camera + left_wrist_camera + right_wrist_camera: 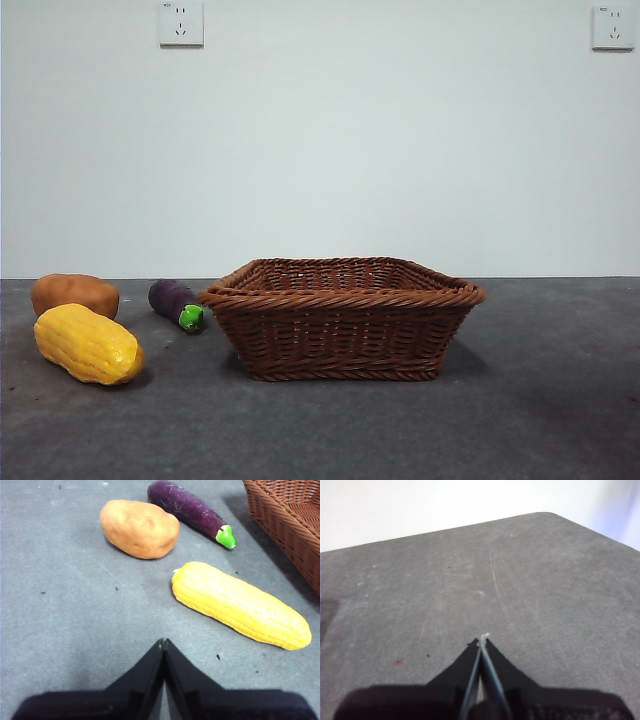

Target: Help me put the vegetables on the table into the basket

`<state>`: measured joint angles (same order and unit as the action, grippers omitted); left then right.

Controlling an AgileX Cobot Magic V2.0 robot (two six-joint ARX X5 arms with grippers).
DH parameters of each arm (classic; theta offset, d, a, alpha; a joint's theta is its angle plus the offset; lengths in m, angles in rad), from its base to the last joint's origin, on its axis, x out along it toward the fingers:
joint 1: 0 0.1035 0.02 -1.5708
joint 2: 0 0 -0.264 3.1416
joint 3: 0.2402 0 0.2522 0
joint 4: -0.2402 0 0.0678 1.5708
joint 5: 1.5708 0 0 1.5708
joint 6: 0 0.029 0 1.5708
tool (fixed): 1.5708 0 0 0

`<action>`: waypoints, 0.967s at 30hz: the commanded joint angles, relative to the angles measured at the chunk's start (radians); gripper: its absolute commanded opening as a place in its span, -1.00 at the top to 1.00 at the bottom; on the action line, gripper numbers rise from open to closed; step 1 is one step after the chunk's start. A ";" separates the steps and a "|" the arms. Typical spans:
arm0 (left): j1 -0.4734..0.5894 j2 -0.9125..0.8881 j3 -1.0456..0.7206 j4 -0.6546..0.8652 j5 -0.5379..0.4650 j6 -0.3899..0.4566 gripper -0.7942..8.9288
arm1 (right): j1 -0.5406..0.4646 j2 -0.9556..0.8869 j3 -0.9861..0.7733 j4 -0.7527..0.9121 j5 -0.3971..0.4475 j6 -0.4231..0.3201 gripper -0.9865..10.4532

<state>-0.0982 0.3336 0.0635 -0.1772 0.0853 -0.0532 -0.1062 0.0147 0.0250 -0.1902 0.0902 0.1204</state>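
While corn (pixel 87 344), potato (pixel 74 294) and eggplant (pixel 175 303) lie left of the basket (pixel 340 318), both grippers, left gripper (pixel 163 645) and right gripper (pixel 481 642), sit clenched, empty; the rounded corn could roll from a pinch.

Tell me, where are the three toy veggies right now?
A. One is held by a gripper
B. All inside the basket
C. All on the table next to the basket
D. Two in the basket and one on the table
C: the corn cob, potato and eggplant all lie on the table beside the basket, and the left gripper is shut on nothing.
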 commanded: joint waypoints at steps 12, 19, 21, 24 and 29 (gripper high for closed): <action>0.003 0.002 -0.008 0.011 0.000 -0.006 0.84 | 0.000 0.000 -0.005 -0.004 -0.005 0.079 0.82; 0.004 0.010 -0.008 0.014 -0.003 -0.003 0.84 | 0.000 0.004 -0.005 -0.005 -0.017 0.082 0.83; 0.004 0.011 -0.008 0.027 -0.004 -0.003 0.85 | 0.000 0.005 -0.005 -0.005 -0.025 0.083 0.83; 0.004 0.013 0.005 0.059 -0.004 -0.003 0.85 | 0.000 0.008 -0.005 0.003 -0.068 0.105 0.84; 0.004 0.019 0.079 0.050 -0.007 -0.028 0.85 | 0.000 0.008 0.014 0.014 -0.102 0.172 0.84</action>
<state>-0.0982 0.3519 0.1257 -0.1352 0.0811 -0.0616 -0.1062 0.0219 0.0292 -0.1867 -0.0090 0.2543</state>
